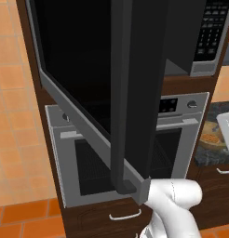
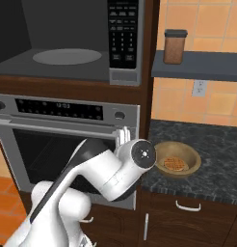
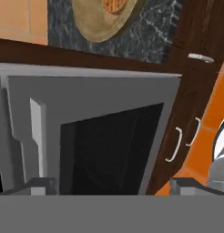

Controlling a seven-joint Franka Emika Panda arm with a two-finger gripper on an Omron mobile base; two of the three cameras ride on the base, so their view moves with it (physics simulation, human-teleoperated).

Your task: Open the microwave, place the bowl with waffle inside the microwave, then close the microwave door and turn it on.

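Observation:
The microwave [image 2: 67, 43] stands open, its cavity and round turntable bare, with the keypad [image 2: 123, 29] at its right. The microwave door [image 1: 84, 69] is swung wide toward me, and its dark bar handle [image 1: 122, 116] is on the near edge. The tan bowl [image 2: 177, 159] with a waffle [image 2: 174, 164] in it sits on the dark counter right of the oven; it also appears as the bowl [image 3: 98, 20] at the top of the hand view. My gripper [image 2: 123, 137] is open and holds nothing, in front of the oven's upper right corner, left of the bowl. My fingertips [image 3: 41, 184] stand far apart.
The grey oven [image 2: 58, 144] with its mesh window fills the space below the microwave. A brown jar [image 2: 175, 47] stands on a shelf above the dark stone counter [image 2: 212, 159]. Wooden cabinet fronts with curved handles [image 2: 188, 206] lie under the counter.

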